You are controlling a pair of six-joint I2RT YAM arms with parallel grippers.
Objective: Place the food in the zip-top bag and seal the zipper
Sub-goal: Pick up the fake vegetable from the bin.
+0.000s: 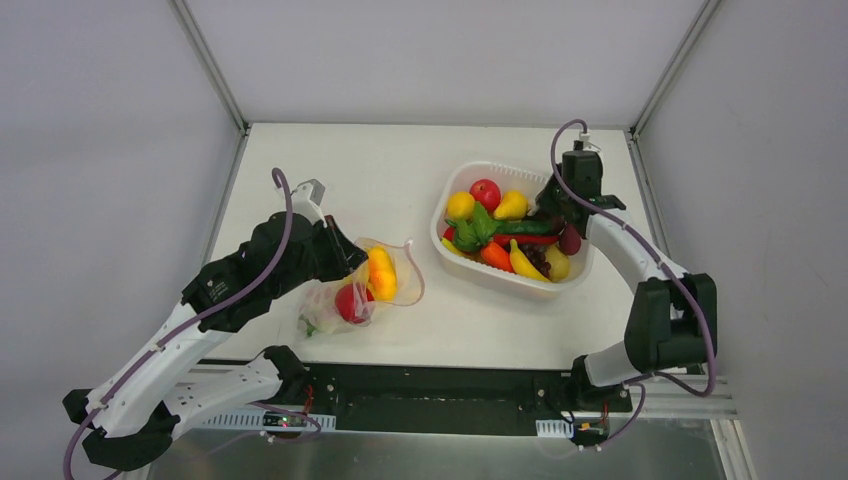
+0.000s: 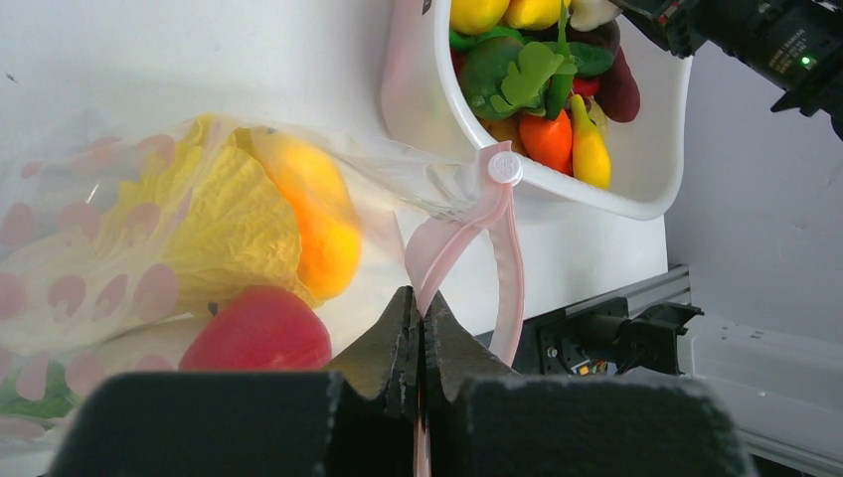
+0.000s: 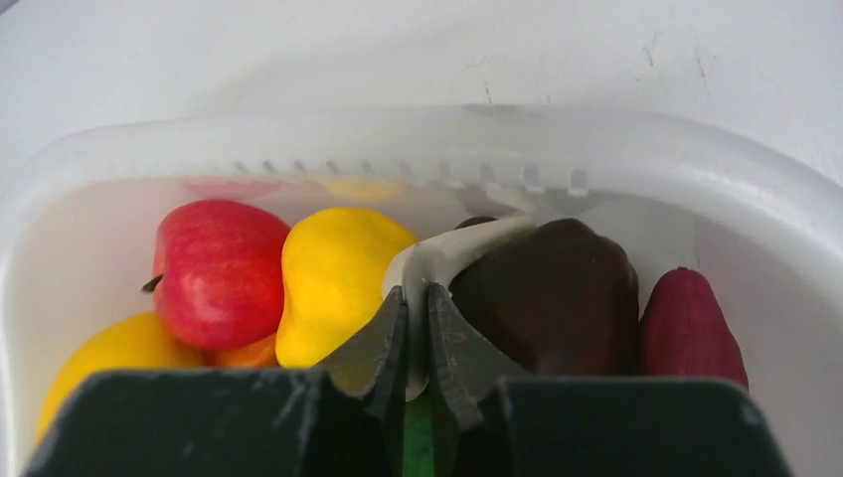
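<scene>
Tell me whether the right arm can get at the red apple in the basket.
Probably yes: the red apple lies uncovered on top, near the right end effector, but that must first release the dark purple piece it pinches.

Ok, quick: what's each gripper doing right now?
Left gripper: closed, pinching the zipper of the zip-top bag.
Right gripper: closed on the pale stem of the dark purple toy vegetable in the basket.
</scene>
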